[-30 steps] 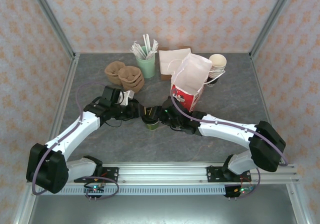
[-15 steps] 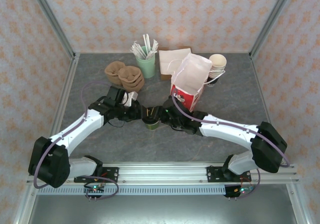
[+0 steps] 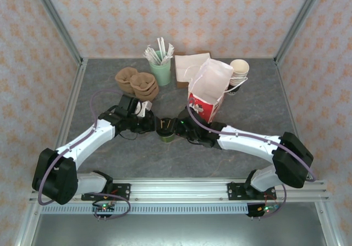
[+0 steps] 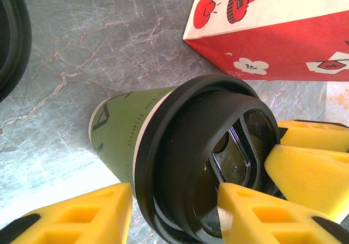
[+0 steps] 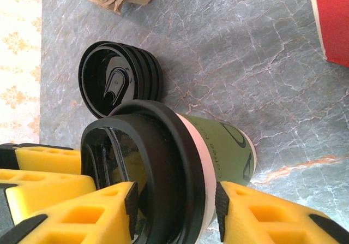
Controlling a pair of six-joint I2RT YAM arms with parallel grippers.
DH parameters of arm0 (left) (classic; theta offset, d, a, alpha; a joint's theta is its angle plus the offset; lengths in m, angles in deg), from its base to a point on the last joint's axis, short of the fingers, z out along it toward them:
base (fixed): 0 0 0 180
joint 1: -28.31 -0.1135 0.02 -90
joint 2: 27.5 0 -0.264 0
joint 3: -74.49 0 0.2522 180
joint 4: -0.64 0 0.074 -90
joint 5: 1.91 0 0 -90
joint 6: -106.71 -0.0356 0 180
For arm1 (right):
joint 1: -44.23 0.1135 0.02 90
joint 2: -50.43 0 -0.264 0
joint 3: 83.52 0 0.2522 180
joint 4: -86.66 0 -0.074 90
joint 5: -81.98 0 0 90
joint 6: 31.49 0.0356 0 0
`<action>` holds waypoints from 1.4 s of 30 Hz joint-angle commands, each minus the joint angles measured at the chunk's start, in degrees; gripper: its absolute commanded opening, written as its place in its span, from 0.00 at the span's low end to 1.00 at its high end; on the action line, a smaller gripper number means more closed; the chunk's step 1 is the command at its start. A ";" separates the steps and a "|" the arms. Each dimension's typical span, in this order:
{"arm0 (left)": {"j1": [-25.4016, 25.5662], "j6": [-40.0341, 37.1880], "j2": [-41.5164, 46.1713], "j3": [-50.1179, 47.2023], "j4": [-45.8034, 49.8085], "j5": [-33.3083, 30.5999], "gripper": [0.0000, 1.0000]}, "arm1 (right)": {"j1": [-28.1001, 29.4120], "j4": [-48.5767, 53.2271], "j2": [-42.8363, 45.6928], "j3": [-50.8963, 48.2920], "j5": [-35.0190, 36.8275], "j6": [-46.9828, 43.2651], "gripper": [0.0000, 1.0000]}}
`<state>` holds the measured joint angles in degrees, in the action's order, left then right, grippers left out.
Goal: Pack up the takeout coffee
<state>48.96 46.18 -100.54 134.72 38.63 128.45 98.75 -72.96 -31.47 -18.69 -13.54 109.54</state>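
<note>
Now, left end effector [image 4: 174,200] and right end effector [image 5: 175,197] narrower than before around the coffee cup [image 4: 122,135], mid-frame, actual pinch impossible to tell, red bag [image 3: 206,94] unmoved.

On the green side of the takeout coffee [image 4: 117,137] we read dark lettering running along the wall that looks like "for friend". Nearer the cup's base sits a dark angular mark we cannot make out. On the red bag [image 4: 283,47] just behind the cup are printed coin and blossom emblems, their characters too small to read.
</note>
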 commanded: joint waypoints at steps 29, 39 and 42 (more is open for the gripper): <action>1.07 -1.09 -1.71 -0.67 -1.37 -2.72 0.45 | -0.31 -2.16 1.33 -7.59 1.30 2.75 0.37; 1.06 -0.90 -1.01 -2.66 -1.99 -2.93 0.45 | -0.21 -4.41 1.08 -9.70 0.61 3.25 0.37; 1.07 -0.65 -0.40 -3.88 -2.58 -3.20 0.45 | -0.21 -4.76 1.06 -10.11 0.75 3.30 0.36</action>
<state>49.59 46.18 -101.28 133.19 34.58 127.69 98.77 -83.30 -29.53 -26.23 -13.41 112.64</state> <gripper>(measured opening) 0.452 0.367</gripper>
